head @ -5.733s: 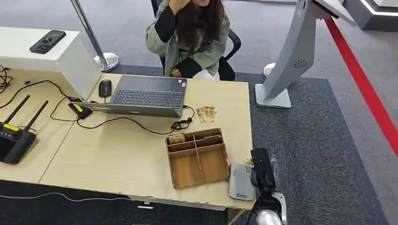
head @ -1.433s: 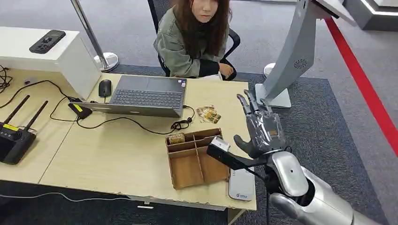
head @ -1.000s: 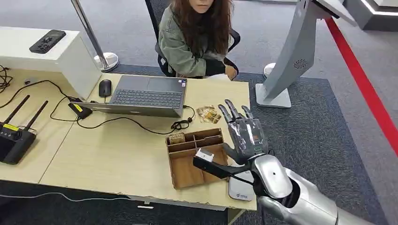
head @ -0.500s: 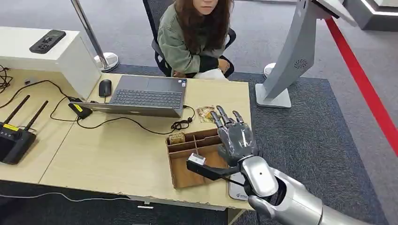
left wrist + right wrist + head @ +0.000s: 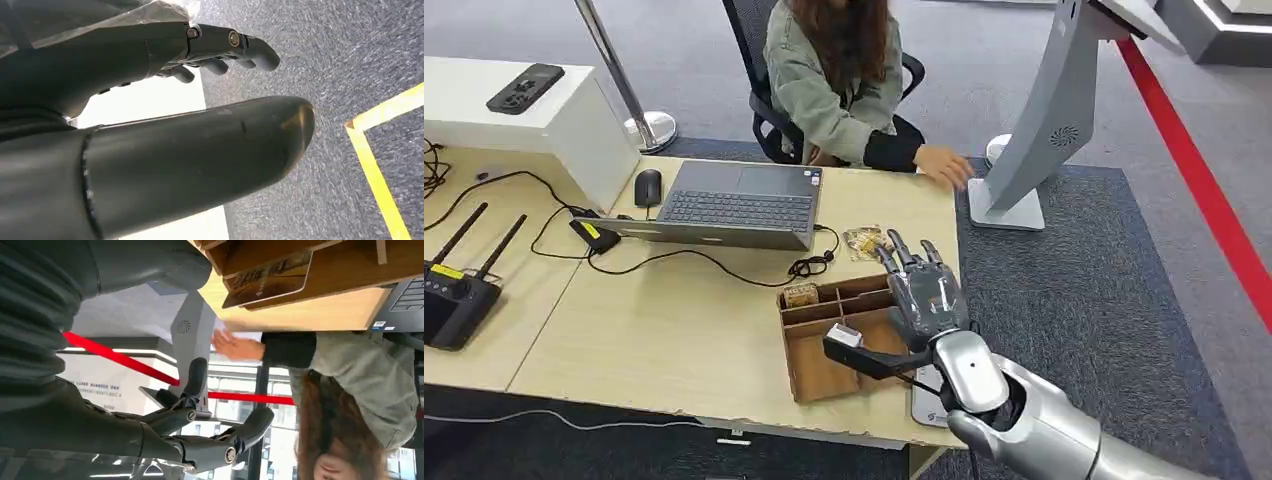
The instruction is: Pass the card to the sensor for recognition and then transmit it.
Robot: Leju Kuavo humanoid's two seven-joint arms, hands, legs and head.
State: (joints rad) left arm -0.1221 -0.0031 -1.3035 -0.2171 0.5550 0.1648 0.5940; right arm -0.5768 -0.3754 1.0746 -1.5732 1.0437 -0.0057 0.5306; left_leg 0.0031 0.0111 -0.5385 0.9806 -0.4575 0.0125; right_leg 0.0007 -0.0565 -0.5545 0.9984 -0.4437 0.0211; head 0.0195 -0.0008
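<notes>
at desk's near edge, right hand hovers over wooden organizer, fingers spread, holding nothing; it covers most of sensor. card propped in organizer's far compartment, clearer from right wrist. left hand over carpet, fingers loosely extended, empty. beyond, person's hand reaches across desk corner.

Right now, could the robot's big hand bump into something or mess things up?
Maybe. The right hand hovers open, holding nothing, just above the wooden organizer; coming down carelessly, it might knock the thin dividers or shove the box.

The cards on the desk lie flat, so those thick fingers may slip trying to lift one.

The person's hand reaches over the far desk corner, so a quick swing of the arm could come close to it.
</notes>
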